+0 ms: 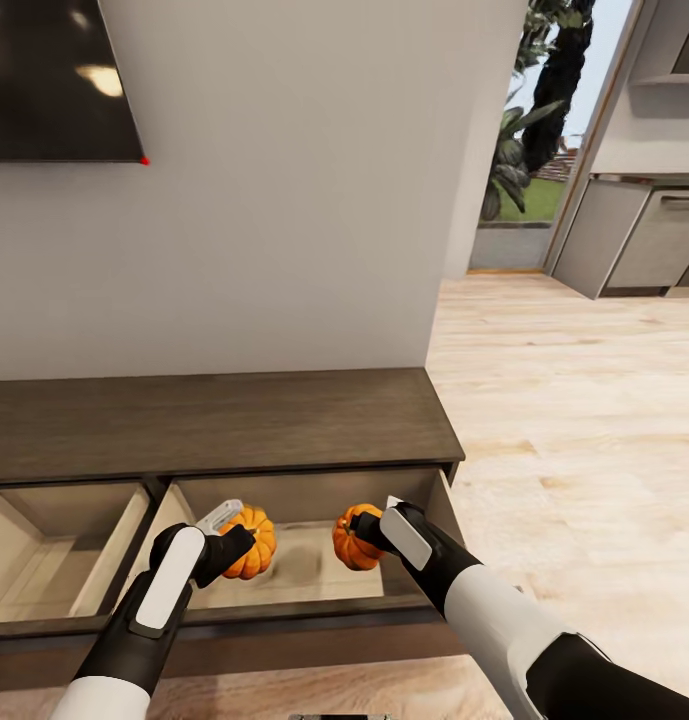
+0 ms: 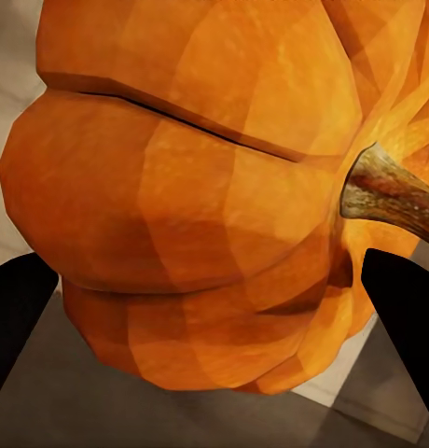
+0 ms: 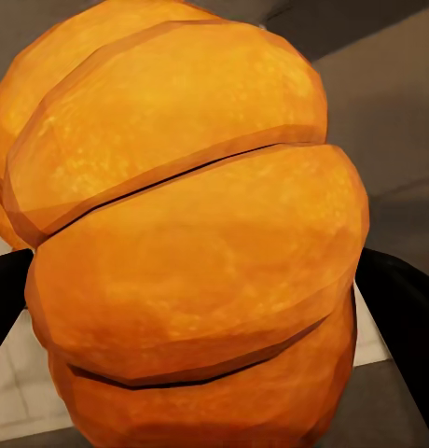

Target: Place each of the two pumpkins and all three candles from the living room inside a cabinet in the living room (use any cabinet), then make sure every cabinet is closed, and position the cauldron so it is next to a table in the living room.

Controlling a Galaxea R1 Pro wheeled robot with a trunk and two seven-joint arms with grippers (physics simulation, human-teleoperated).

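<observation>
Left gripper (image 1: 231, 545) fingers clamped on left pumpkin (image 1: 252, 541); right gripper (image 1: 369, 535) fingers clamped on right pumpkin (image 1: 353, 537). Both over open cabinet drawer (image 1: 314, 500). Risk: release while high, pumpkins roll or bounce against front rim.

- A ribbed orange pumpkin (image 3: 191, 252) sits very close to the camera — dark grooves run between its segments.
- The right gripper (image 3: 200, 308) has one black finger (image 3: 401, 322) at each flank of it, pressed against the rind.
- Behind — grey and pale surfaces, blurred.
</observation>
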